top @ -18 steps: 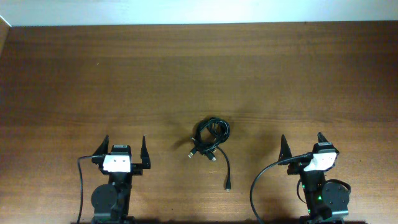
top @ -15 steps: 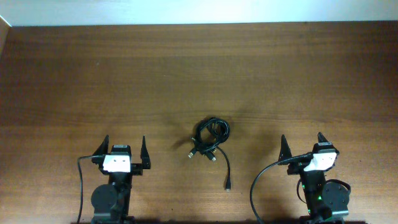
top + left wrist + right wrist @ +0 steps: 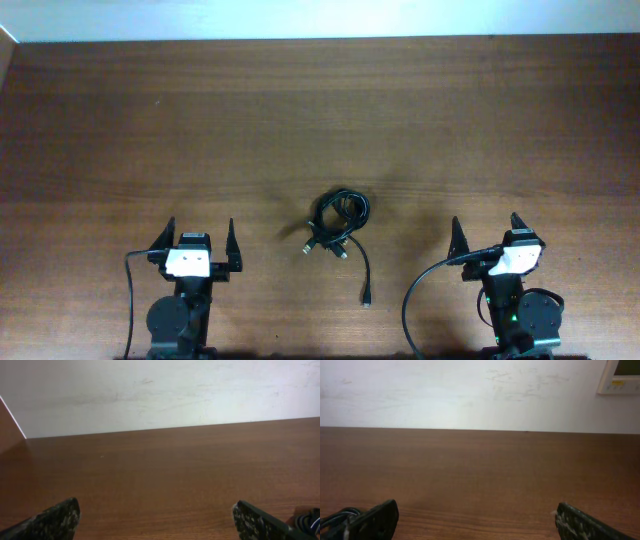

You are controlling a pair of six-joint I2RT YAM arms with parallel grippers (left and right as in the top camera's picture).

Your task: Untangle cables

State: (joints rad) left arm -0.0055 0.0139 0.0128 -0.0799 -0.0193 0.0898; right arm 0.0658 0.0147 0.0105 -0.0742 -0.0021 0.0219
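The cables (image 3: 338,213) are thin black cords coiled in a small knot at the middle of the table, with metal-tipped plug ends just below the coil and one tail (image 3: 364,280) trailing toward the front. My left gripper (image 3: 200,235) is open and empty, left of the knot. My right gripper (image 3: 485,230) is open and empty, right of the knot. A bit of the coil shows at the lower right of the left wrist view (image 3: 306,521) and the lower left of the right wrist view (image 3: 334,519).
The wooden table (image 3: 320,120) runs back to a white wall (image 3: 160,390). A thicker black arm wire (image 3: 415,300) loops beside the right arm base. A white wall panel (image 3: 620,375) sits at upper right in the right wrist view.
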